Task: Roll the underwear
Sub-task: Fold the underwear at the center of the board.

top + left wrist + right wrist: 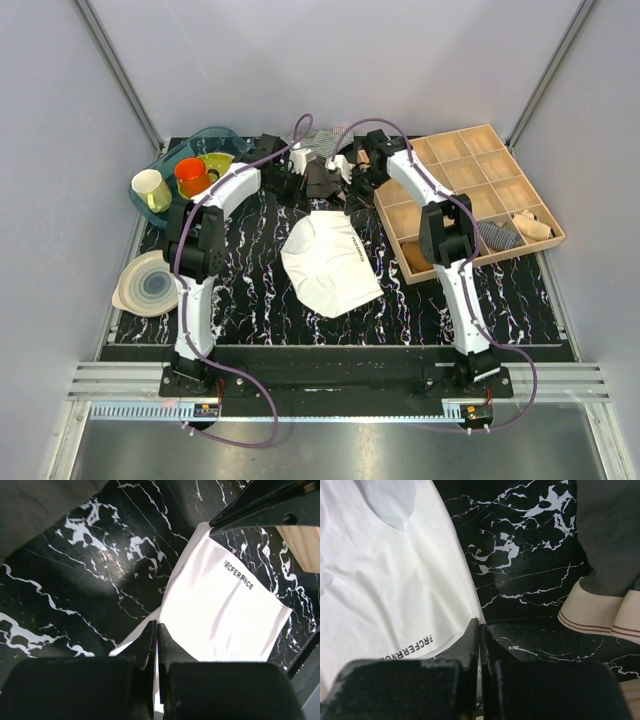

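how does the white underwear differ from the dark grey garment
The underwear is plain white; the grey garment is dark. The underwear's edge carries black lettering; the grey garment's band is cream with thin brown stripes. Both lie on the black marbled table.

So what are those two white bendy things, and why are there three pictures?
Those are two robot arms, the left arm and the right arm, fixed to the near edge of a black marbled table. The big picture comes from a camera above and behind them. The other two come from a little camera on each wrist, so you see each arm's own pincher up close: the left gripper and the right gripper. Both are pinched shut, and they seem to hold the edge of the white underwear. White underwear lies spread out in the middle. A wooden tray with compartments sits on the right. An orange cup and a round dish sit on the left.
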`<action>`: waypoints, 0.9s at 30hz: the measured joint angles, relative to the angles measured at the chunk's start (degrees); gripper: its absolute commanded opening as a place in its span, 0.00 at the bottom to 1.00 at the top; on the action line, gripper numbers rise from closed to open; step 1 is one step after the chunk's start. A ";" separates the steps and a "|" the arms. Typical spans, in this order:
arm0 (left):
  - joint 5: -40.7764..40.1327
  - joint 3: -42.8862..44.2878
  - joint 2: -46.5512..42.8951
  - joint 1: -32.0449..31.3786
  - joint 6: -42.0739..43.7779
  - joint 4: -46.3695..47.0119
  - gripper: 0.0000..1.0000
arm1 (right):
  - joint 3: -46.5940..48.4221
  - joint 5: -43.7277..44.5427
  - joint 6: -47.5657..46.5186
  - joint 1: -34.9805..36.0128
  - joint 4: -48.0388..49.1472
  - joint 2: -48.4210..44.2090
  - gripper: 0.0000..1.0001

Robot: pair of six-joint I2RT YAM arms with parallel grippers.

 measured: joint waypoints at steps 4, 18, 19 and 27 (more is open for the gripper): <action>1.29 -4.42 -2.93 -0.22 -0.81 1.55 0.00 | -4.48 -0.83 0.09 0.00 0.98 -4.07 0.00; 2.43 -22.10 -16.09 -4.61 -5.25 7.78 0.00 | -34.40 -2.95 -1.01 0.42 8.94 -24.00 0.00; 2.40 -23.06 -16.94 -5.07 -5.57 8.17 0.00 | -36.13 -2.93 -1.01 0.52 9.44 -25.07 0.00; 2.08 -31.56 -23.96 -8.68 -9.46 11.47 0.00 | -46.29 -2.82 -1.16 0.94 13.18 -32.15 0.00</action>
